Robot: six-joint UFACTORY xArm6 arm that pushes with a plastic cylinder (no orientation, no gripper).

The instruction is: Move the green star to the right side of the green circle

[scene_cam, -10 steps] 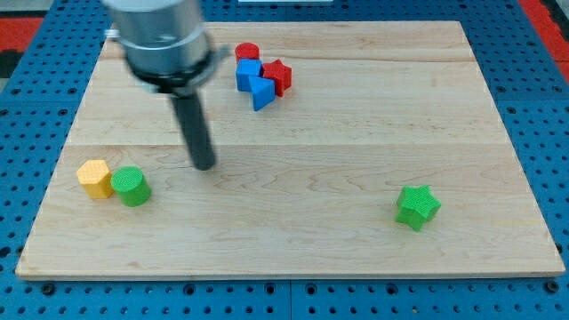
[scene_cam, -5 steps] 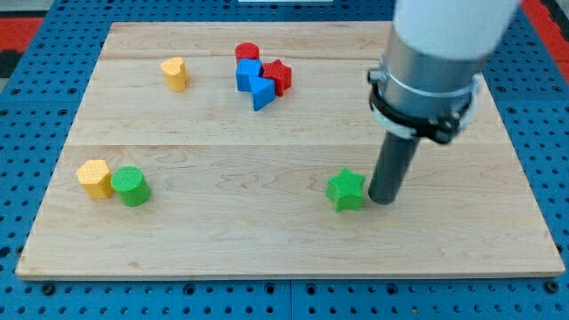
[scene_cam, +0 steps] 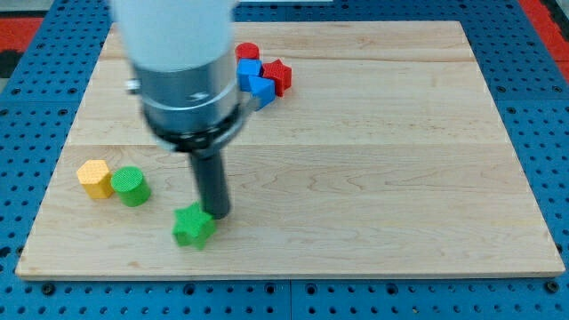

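Note:
The green star [scene_cam: 194, 227] lies near the view's bottom edge of the wooden board [scene_cam: 373, 178], left of centre. My tip [scene_cam: 216, 213] touches the star's upper right side. The green circle [scene_cam: 132, 187] stands at the view's left, up and to the left of the star, with a gap between them. The arm's body hides part of the board above the tip.
A yellow hexagon block [scene_cam: 94, 178] touches the green circle's left side. A cluster at the view's top holds a red cylinder [scene_cam: 248, 52], a blue block [scene_cam: 250, 72], a blue triangle [scene_cam: 263, 90] and a red star [scene_cam: 278, 76].
The green star has been pushed far to the view's left and slightly down, from the right half to near the green circle. My tip followed it. The yellow block at top left is now hidden.

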